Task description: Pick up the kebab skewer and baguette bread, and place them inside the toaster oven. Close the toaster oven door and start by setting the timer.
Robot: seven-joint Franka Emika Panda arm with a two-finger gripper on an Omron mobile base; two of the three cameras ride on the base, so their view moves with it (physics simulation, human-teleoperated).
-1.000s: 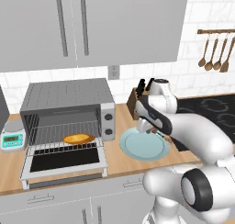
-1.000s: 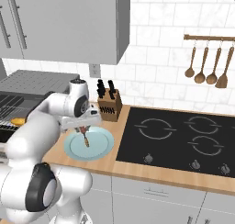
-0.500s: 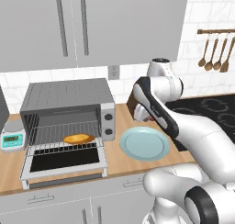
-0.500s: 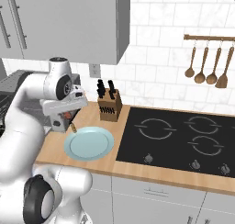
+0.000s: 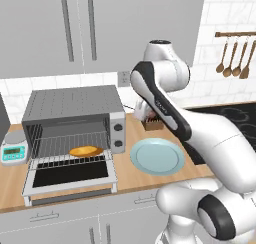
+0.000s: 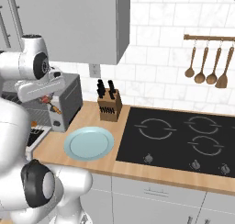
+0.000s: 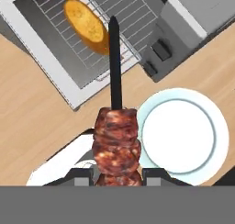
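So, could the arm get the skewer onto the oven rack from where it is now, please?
Probably yes: the door hangs open, the rack has bare wire beside the baguette, and nothing stands between the skewer in the tool and the oven.

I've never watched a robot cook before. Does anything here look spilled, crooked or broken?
Nothing stands out. The baguette lies on the rack in the open toaster oven, the plate sits flat on the counter, and the gripper holds the skewer in the air.

gripper [image 7: 117, 175]: skewer [image 7: 115, 126] between jaws | below, ahead: baguette [image 7: 85, 20] on oven rack [image 7: 114, 14], door [image 7: 43, 58] | below, right: plate [image 7: 183, 131]
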